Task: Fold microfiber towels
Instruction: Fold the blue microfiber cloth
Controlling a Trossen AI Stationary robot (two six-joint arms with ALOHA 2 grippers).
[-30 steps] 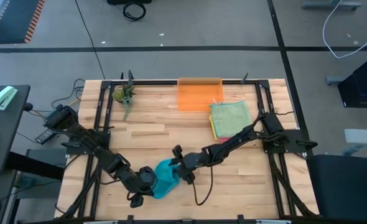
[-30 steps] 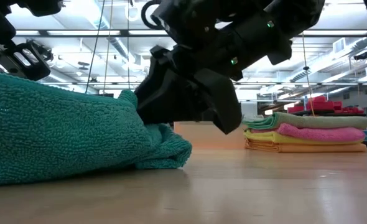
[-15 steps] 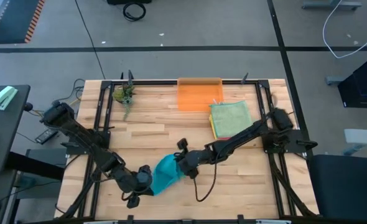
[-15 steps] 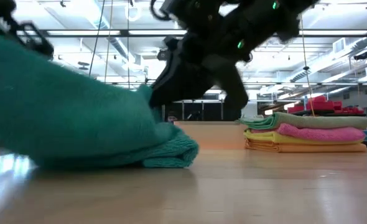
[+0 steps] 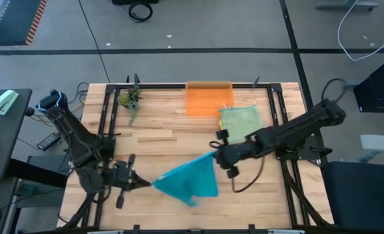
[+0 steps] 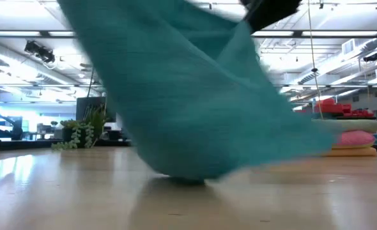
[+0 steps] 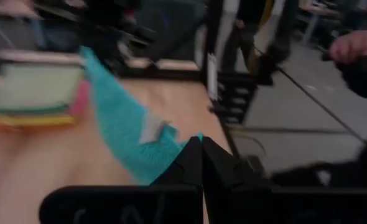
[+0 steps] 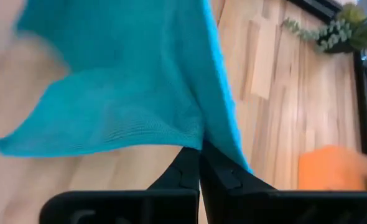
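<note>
A teal microfiber towel (image 5: 189, 179) hangs spread in the air between my two grippers over the table's near middle. My left gripper (image 5: 150, 184) is shut on its left corner and my right gripper (image 5: 214, 155) on its far right corner. A small white tag (image 7: 152, 127) shows on the cloth. In the low view the towel (image 6: 188, 96) sags in a wide belly down toward the tabletop; whether it touches I cannot tell. A stack of folded towels (image 5: 239, 123), sage green on top, lies at the far right. My left gripper pinches the towel's left corner (image 7: 182, 148) between its two shut fingers, coming about level from the table's left. The cloth runs away from the fingers, drawn out toward the other gripper. My right gripper pinches the towel's far right corner (image 8: 202, 138) between its shut fingers, slanting down from the table's right. The cloth fans out and hangs below the fingers.
A translucent orange bin (image 5: 209, 97) stands at the far edge's middle and a small plant (image 5: 129, 99) at the far left. Black frame rails (image 5: 105, 130) run along both table sides. A person's hand (image 7: 356, 46) shows beyond the table.
Both grippers have risen and drawn apart, the left toward the table's left edge, the right toward the right and far side. The teal towel, a bunched heap on the table a second ago, has been lifted and spread out between them.
</note>
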